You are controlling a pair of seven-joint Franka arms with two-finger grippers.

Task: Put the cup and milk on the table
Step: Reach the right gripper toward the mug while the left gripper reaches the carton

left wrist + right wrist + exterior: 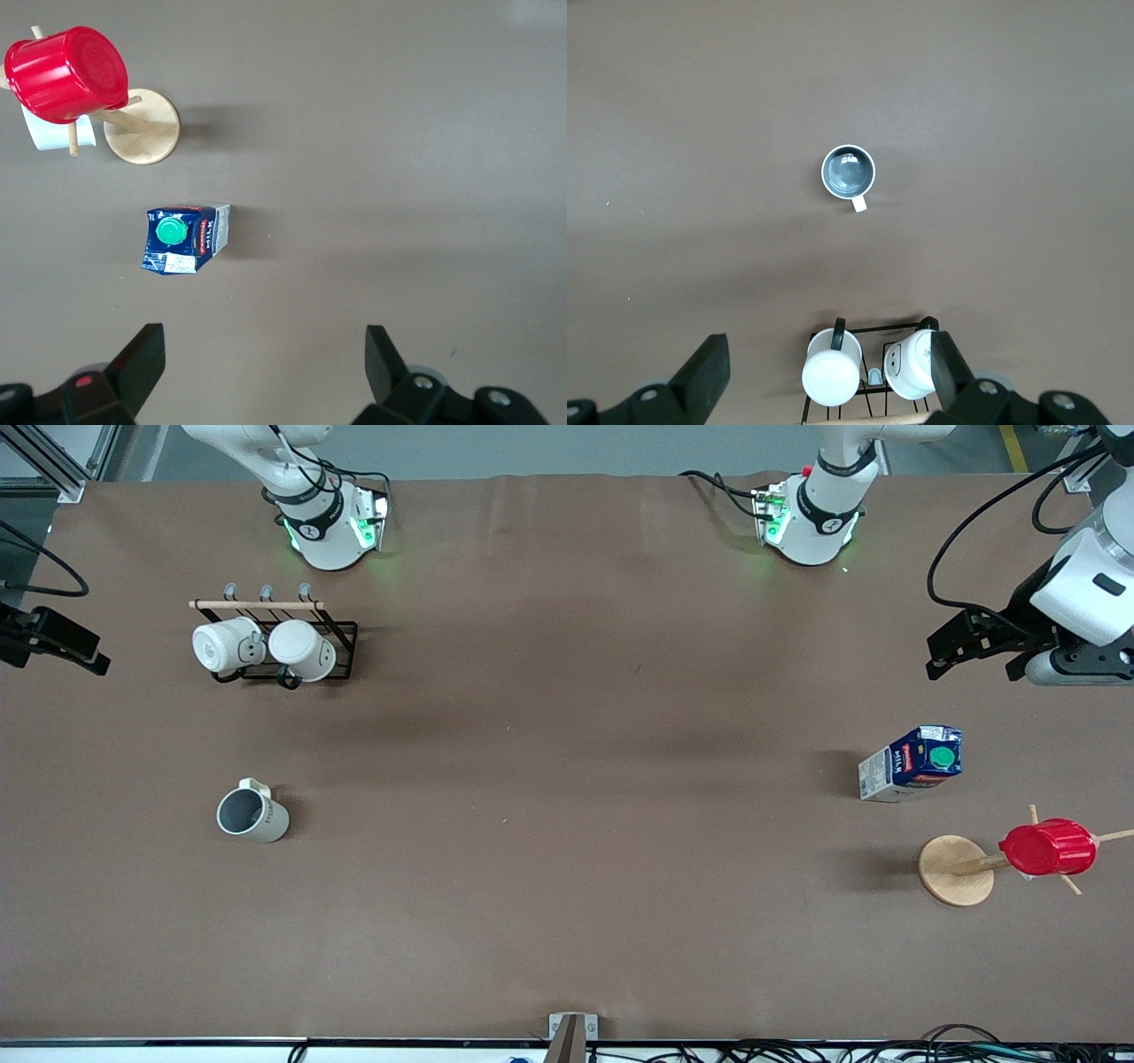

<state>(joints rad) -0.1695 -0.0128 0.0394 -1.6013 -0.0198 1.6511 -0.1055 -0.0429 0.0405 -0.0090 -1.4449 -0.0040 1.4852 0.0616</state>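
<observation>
Front view: the right gripper hung with jaws wide over the bench edge; the cup stood upright nearer the camera than the mug rack; the milk stood beside the red cup; the left gripper hung, jaws wide.

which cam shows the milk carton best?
Left wrist view: the milk sits left of centre, seen from above, green cap and label clear. Front view shows it smaller, near the left arm's end of the table. Right wrist view doesn't show it.
</observation>
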